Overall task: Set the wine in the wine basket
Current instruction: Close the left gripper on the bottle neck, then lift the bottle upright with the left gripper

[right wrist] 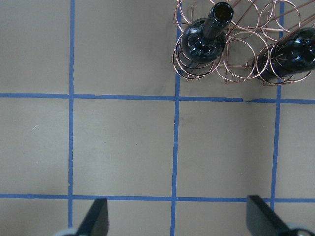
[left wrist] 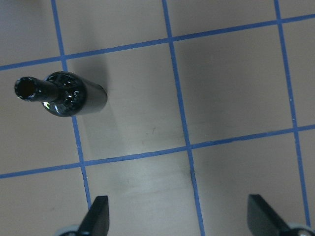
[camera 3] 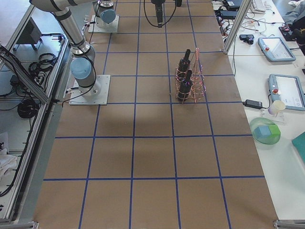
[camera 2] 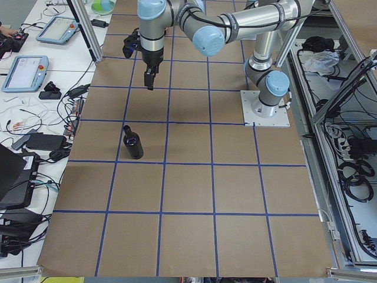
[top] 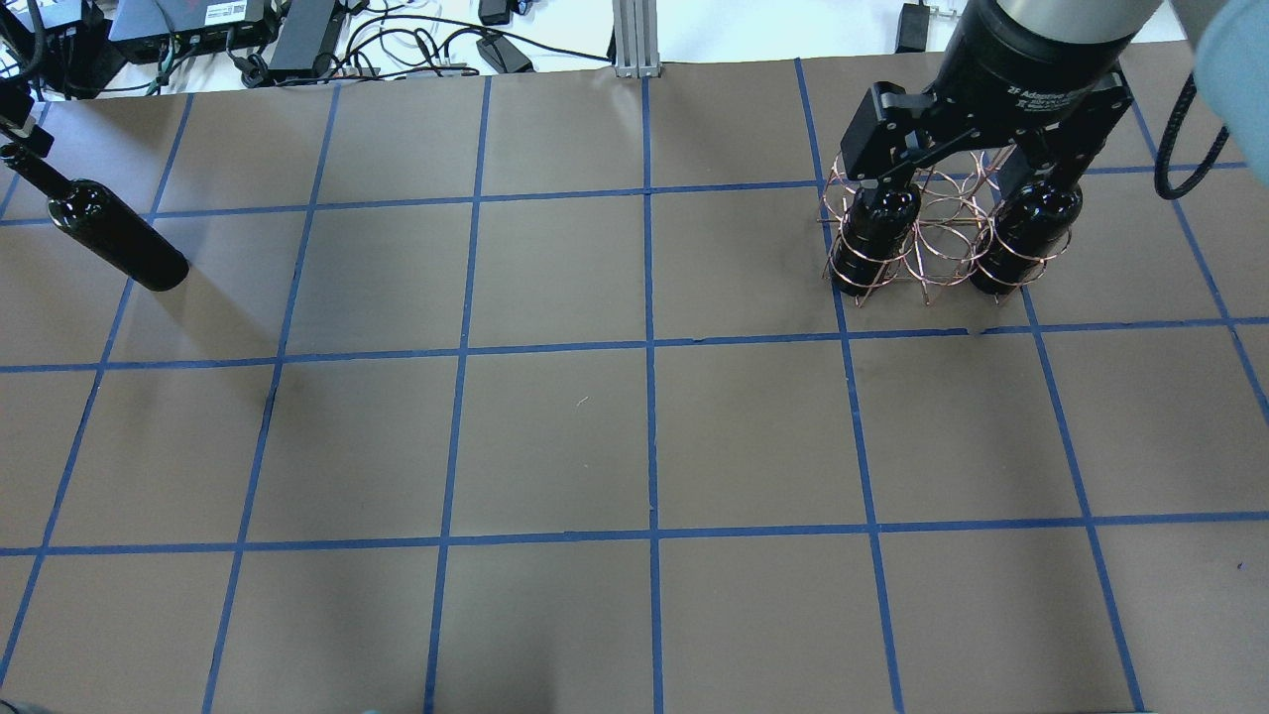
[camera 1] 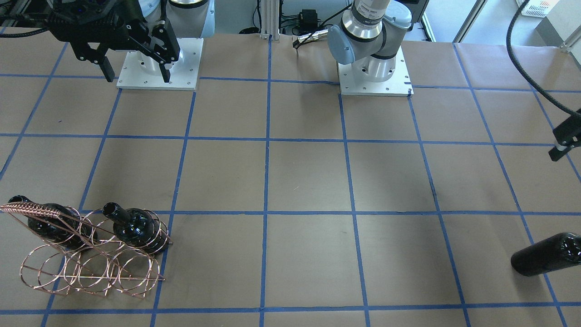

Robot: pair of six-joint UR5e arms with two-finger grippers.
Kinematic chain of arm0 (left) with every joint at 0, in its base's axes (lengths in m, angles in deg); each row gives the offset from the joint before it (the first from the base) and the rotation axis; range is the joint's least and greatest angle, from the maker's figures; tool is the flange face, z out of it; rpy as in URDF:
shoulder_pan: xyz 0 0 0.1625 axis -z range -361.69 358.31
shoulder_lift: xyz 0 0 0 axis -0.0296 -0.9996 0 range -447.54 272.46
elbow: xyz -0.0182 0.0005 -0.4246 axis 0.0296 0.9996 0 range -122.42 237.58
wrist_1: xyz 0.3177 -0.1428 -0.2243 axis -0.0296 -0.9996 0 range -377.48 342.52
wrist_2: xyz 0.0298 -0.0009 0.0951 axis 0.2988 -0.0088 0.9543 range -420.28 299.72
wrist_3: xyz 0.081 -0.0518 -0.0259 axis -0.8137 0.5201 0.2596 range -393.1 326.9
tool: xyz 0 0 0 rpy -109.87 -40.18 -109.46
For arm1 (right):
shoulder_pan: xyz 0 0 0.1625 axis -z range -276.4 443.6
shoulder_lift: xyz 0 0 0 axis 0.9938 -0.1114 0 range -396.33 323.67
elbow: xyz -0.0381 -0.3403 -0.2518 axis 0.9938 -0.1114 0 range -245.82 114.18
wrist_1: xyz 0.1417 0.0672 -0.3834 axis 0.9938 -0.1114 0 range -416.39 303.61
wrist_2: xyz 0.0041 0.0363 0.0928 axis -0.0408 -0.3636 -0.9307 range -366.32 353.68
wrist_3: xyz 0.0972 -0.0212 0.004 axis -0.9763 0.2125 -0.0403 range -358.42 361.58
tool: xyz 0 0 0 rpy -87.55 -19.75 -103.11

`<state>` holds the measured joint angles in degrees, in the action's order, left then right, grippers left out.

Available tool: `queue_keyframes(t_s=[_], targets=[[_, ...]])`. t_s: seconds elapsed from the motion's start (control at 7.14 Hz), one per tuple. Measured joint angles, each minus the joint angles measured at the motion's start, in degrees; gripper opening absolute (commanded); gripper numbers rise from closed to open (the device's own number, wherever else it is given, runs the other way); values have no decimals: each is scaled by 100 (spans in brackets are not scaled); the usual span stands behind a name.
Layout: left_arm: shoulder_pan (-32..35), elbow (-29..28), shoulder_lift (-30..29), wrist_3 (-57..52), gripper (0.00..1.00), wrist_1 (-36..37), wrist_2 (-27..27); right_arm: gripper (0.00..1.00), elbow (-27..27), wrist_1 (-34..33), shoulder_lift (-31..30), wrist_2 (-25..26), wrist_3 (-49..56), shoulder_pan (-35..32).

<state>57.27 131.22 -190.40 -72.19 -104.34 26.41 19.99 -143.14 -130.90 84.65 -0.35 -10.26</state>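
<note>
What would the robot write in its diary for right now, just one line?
left gripper: open, empty | right gripper: open, empty | wine: upright on table, ungrasped | wine basket: two other bottles inside

Three dark bottles: one wine (top: 117, 241) alone on the surface (top: 634, 436), two bottles (top: 876, 230) in the single wine basket (camera 1: 34, 210), which seems to have six ring slots. Two hands: left hand (left wrist: 177, 223), right hand (camera 1: 137, 75).

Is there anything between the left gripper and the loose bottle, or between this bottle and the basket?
Nothing visible. Only bare table lies between the open left gripper and the standing bottle, and between that bottle and the basket. Two other bottles sit in it, with a free ring between them.
</note>
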Motion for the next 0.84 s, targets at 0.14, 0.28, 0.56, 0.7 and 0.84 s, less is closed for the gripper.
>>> queue_keyframes(t_s=[0.14,0.28,0.56,0.7,0.84], targets=[[-144,-85,-254,-160,100,267,-8,100,3,0,0,0,0,0],[-277,-149,-496,-304,100,500,-33,100,5,0,0,-2,0,0],[-515,-256,-938,-464,100,843,-193,100,6,0,0,-2,0,0],[-569,-329,-1132,-479,100,993,-267,100,6,0,0,-1,0,0],[-592,-391,-1287,-372,100,1094,-389,100,9,0,0,0,0,0]])
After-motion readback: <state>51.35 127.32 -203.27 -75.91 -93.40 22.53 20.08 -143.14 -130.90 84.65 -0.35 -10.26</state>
